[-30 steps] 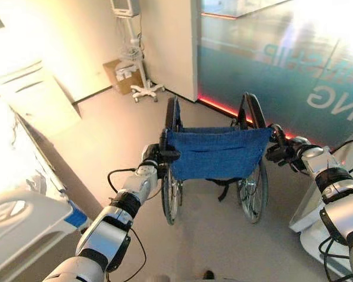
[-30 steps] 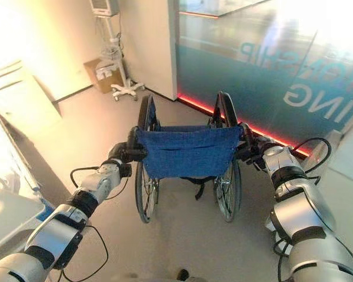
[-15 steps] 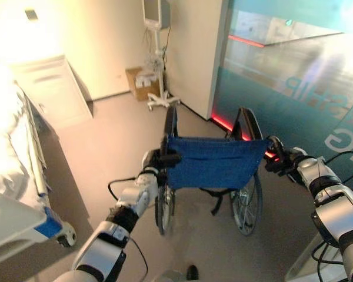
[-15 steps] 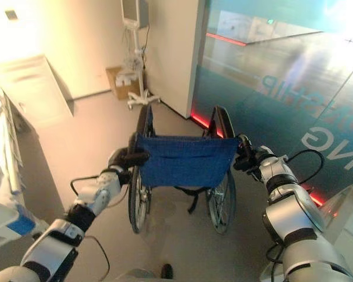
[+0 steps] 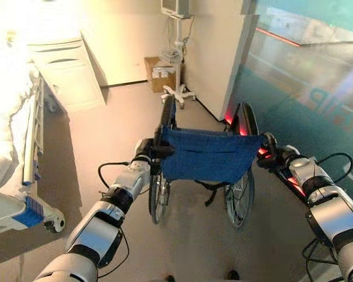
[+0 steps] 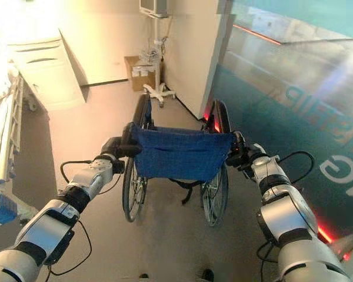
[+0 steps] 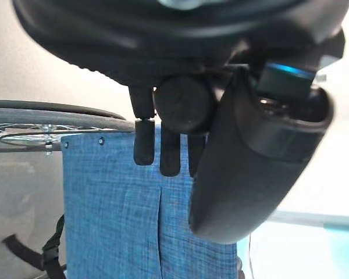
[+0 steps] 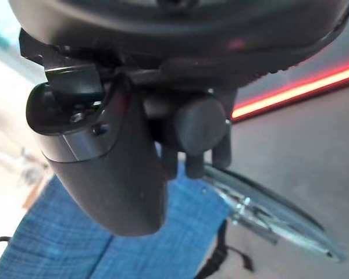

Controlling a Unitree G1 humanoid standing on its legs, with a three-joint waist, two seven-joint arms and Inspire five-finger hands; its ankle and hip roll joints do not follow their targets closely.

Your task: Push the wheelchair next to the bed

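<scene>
The wheelchair (image 5: 206, 155), with a blue cloth back and large spoked wheels, stands straight ahead of me on the floor, facing away. My left hand (image 5: 146, 151) is shut on its left push handle (image 7: 183, 104), fingers curled over the black grip. My right hand (image 5: 275, 157) is shut on the right push handle (image 8: 200, 125) in the same way. The bed (image 5: 15, 135), with white bedding and a side rail, lies along the left edge, a stretch of bare floor apart from the chair.
A white cabinet (image 5: 65, 73) stands at the back left. A cardboard box (image 5: 159, 73) and a monitor stand on a wheeled base (image 5: 179, 91) sit by the far wall. A teal glass wall (image 5: 306, 88) with a red light strip runs close along the chair's right.
The camera has swung left, bringing the bed's rail and the cabinet further into view. Both hands keep their hold on the handles, and the wheelchair has rolled along the glass wall.
</scene>
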